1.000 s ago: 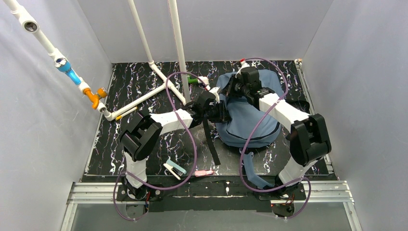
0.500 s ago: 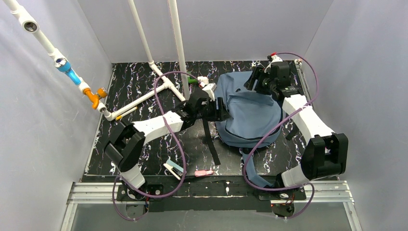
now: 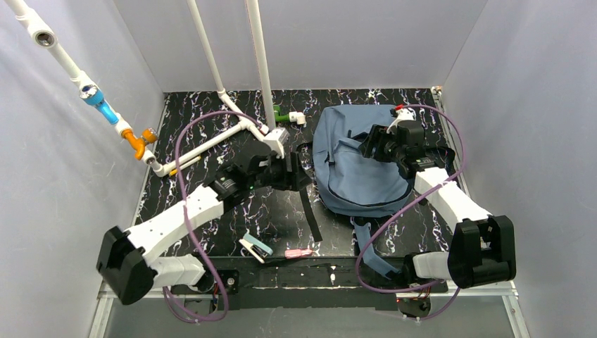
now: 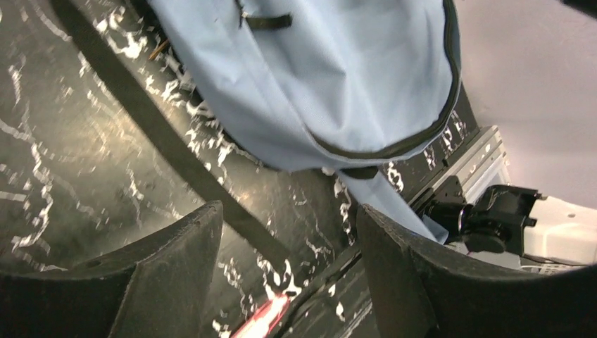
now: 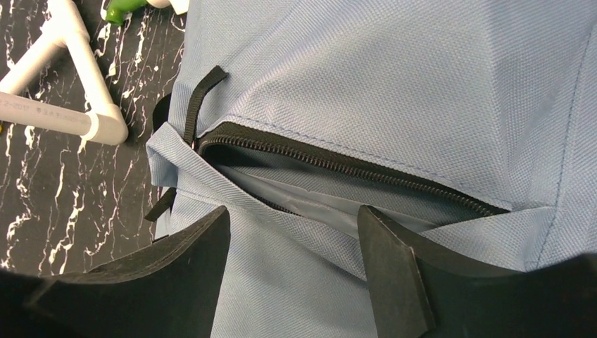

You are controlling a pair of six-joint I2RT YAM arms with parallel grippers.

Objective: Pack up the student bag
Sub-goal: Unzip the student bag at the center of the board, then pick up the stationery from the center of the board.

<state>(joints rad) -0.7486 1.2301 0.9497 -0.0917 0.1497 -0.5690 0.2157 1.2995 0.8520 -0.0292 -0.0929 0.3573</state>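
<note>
My left claw [image 4: 288, 218] open, empty, just left of the student bag [image 3: 355, 172]; right claw [image 5: 292, 222] open over its unzipped front pocket [image 5: 310, 201].

Even bright light; L-wrist view w/ blur

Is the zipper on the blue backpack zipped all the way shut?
No, the zipper on the backpack gapes open, with the pale lining showing inside.
</note>
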